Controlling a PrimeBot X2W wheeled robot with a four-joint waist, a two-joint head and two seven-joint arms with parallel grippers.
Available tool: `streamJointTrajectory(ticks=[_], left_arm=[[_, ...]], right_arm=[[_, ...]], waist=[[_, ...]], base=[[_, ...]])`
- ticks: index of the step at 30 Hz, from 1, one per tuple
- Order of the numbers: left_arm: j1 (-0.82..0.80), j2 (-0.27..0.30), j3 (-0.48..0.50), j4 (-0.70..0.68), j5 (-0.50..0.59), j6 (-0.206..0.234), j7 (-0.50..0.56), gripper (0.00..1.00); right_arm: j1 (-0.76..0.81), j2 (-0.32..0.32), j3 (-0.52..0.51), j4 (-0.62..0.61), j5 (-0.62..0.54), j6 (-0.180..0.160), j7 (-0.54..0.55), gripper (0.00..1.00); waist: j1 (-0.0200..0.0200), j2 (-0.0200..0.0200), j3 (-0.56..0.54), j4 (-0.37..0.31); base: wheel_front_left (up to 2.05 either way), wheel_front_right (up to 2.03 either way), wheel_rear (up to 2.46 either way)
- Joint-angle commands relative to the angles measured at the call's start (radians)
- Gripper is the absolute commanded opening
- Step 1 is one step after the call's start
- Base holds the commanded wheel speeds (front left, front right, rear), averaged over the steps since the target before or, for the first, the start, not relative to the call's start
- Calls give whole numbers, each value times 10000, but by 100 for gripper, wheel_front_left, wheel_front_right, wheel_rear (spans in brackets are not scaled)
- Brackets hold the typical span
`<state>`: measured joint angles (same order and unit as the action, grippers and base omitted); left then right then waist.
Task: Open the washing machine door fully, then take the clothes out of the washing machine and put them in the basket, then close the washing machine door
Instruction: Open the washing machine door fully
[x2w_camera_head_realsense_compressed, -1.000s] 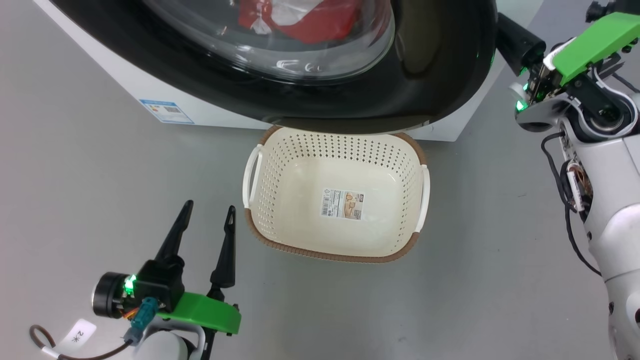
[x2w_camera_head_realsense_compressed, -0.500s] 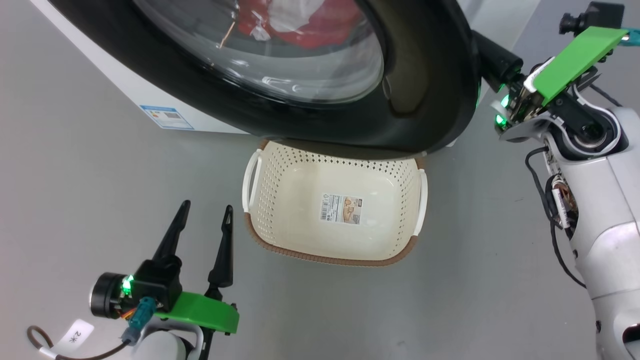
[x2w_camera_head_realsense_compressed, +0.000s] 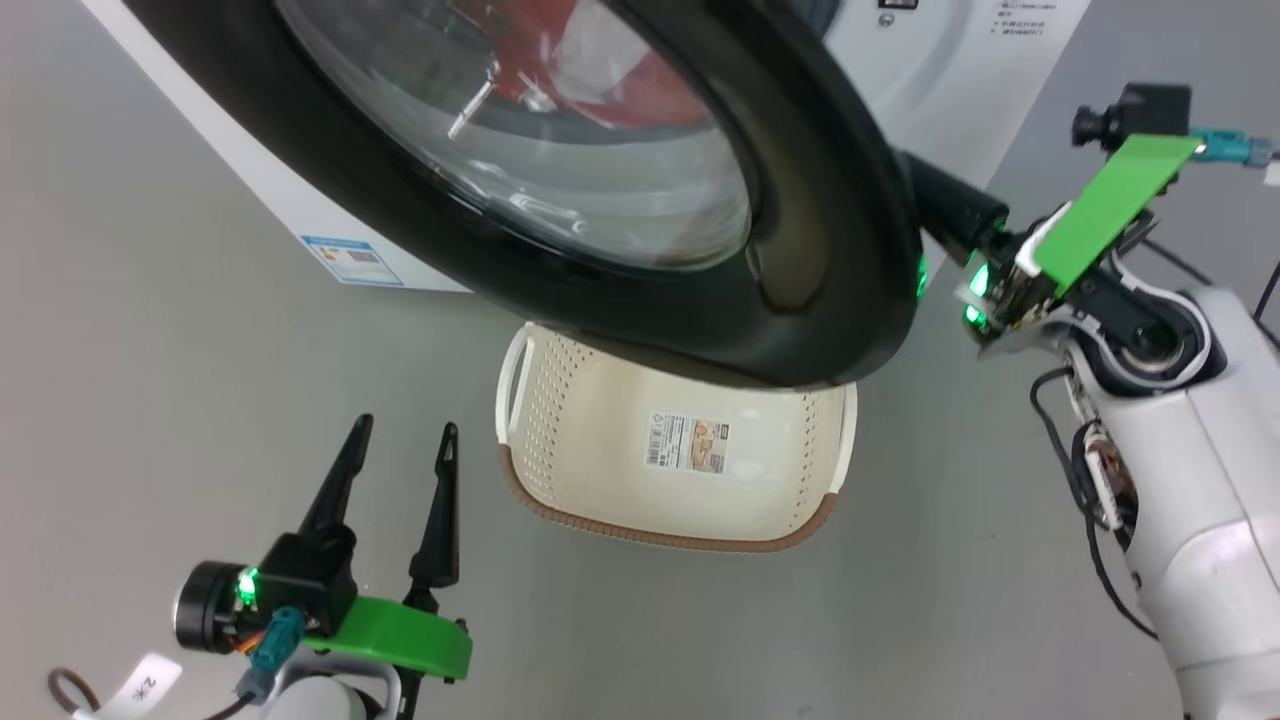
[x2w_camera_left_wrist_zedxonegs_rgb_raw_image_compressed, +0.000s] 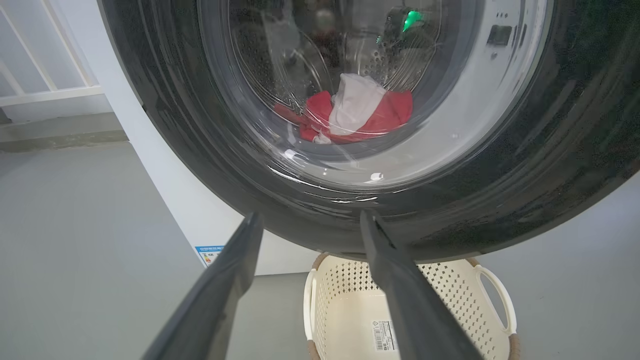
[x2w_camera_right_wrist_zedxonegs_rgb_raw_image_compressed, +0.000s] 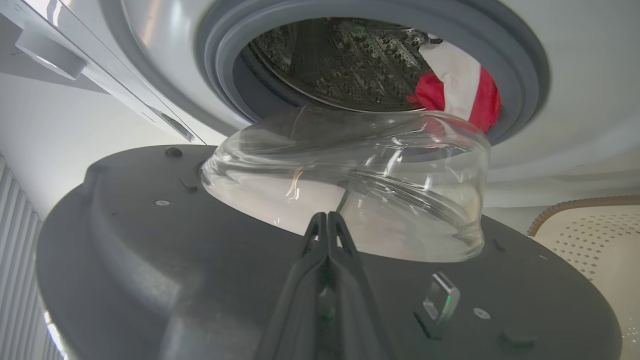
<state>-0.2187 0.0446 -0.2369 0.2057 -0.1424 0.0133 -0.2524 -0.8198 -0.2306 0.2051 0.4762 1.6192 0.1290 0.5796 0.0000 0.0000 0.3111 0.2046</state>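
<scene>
At twelve o'clock over the cream perforated plastic basket (x2w_camera_head_realsense_compressed: 660, 537) hangs the glossy black round door (x2w_camera_head_realsense_compressed: 830, 250), ajar; right gripper (x2w_camera_right_wrist_zedxonegs_rgb_raw_image_compressed: 327, 216) pinched together behind it, left gripper (x2w_camera_head_realsense_compressed: 405, 425) spread.

Bright, even light falls from above, so shadows on the floor (x2w_camera_head_realsense_compressed: 150, 400) are soft. Just beyond the left jaws, white glare streaks cross the washing machine door (x2w_camera_left_wrist_zedxonegs_rgb_raw_image_compressed: 340, 180); the fingers (x2w_camera_left_wrist_zedxonegs_rgb_raw_image_compressed: 220, 295) themselves look blurred, and straight edges bend toward the corners.
</scene>
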Motion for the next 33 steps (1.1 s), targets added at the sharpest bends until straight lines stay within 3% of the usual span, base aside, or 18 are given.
streamJointTrajectory(ticks=[1,33], left_arm=[[88,137,358,-245,65,29,-93,100],[831,133,603,-389,-24,226,-93,100]], right_arm=[[233,154,181,-405,126,17,104,0],[3193,-426,1573,-3279,1032,17,399,0]], waist=[[0,0,-103,15],[0,0,-1247,927]], base=[[0,0,0],[0,0,0]])
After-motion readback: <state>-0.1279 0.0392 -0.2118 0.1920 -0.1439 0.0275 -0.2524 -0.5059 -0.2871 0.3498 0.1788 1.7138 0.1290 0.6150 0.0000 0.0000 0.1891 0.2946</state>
